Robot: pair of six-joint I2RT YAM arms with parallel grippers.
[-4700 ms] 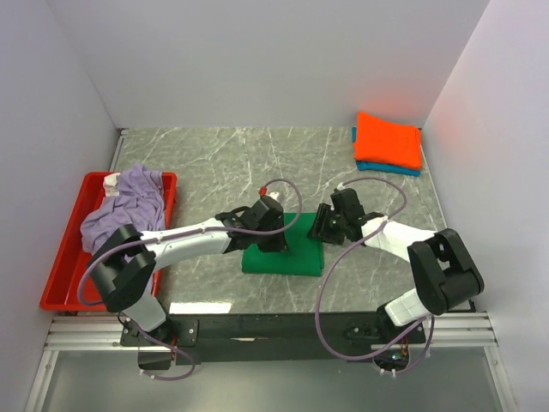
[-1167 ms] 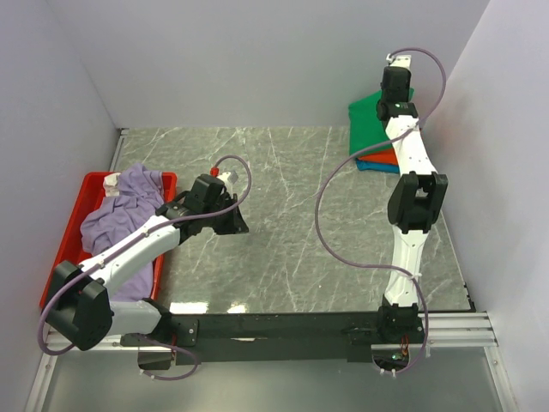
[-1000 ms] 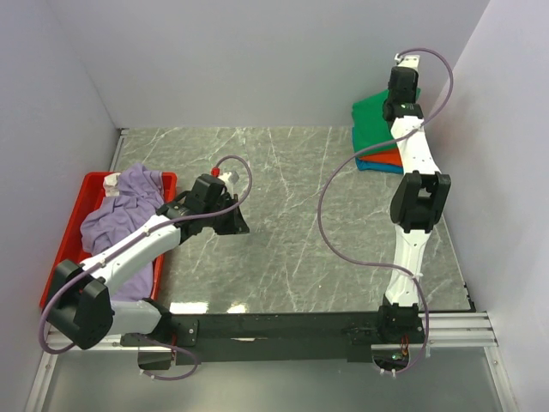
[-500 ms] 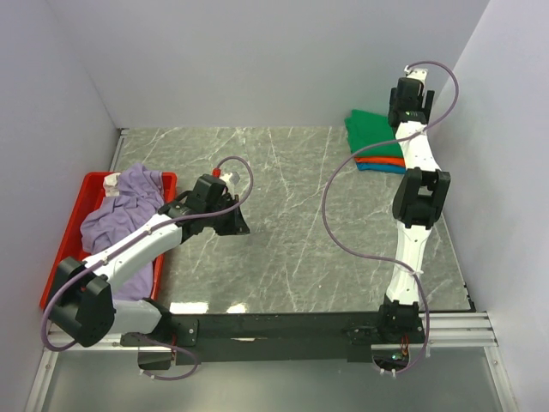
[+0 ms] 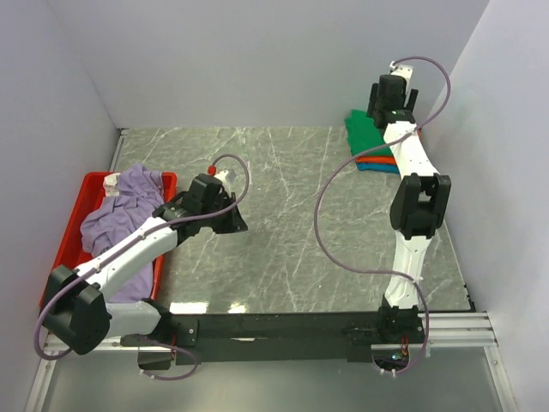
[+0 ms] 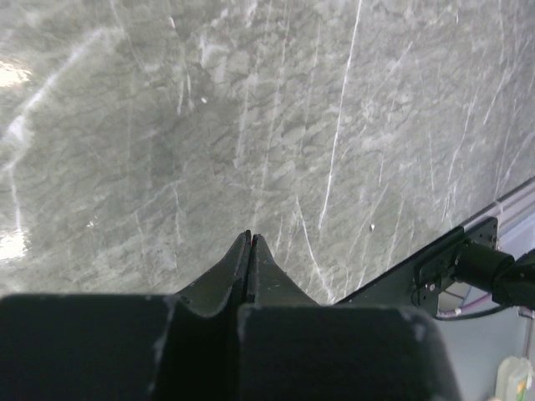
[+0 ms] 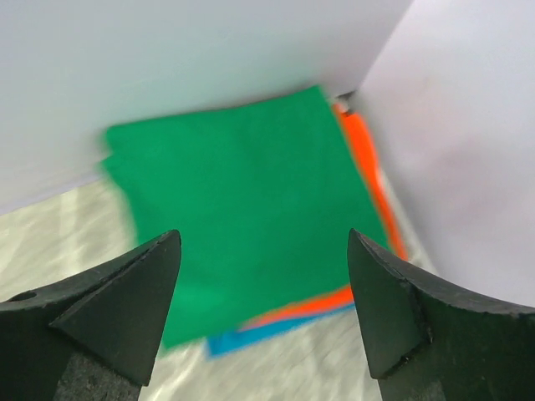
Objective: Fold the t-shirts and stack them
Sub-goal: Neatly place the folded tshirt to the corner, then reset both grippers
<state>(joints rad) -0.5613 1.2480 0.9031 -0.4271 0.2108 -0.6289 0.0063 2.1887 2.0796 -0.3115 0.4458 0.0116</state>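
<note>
A folded green t-shirt [image 5: 364,132] [image 7: 242,200] lies on top of the orange t-shirt [image 5: 383,158] [image 7: 366,163] and the blue t-shirt [image 5: 383,166] [image 7: 251,336] in the back right corner. My right gripper [image 5: 383,110] [image 7: 263,238] hangs above this stack, open and holding nothing. A crumpled lavender t-shirt [image 5: 120,215] fills the red tray [image 5: 62,262] on the left. My left gripper [image 5: 233,225] [image 6: 250,236] is shut and empty, over bare marble just right of the tray.
Walls close in the table at the back and on both sides, and the stack sits tight against the back right corner. The arm bases and a black rail [image 5: 283,328] run along the near edge.
My right gripper has opened and let go of the green t-shirt, which now rests on the stack. That gripper has moved far up, back and to the right, from near the middle of the table to the back right corner. The left arm has moved left and up.
</note>
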